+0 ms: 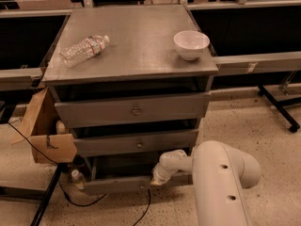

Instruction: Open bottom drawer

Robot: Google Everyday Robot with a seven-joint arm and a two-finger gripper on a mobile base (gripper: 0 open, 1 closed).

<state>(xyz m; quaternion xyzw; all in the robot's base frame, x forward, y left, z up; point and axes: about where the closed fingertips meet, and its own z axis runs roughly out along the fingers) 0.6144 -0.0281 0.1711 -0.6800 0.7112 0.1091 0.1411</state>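
Note:
The grey cabinet [136, 55] has three drawers. The bottom drawer [117, 185] is the lowest, slimmest front, and it stands a little out from the cabinet, with a dark gap above it. Its knob is hidden behind my gripper. My gripper [155, 179] is at the end of the white arm [221, 173], which reaches in from the lower right, and it sits against the right part of the bottom drawer front. The middle drawer [138, 144] and the top drawer [135, 111] stand above it, and each also sticks out slightly.
A plastic water bottle [84, 50] and a white bowl [191, 44] lie on the cabinet top. A cardboard box [47, 135] hangs at the cabinet's left. A small bottle [76, 177] and a black cable [141, 211] are on the floor. A black table leg [277, 105] stands at the right.

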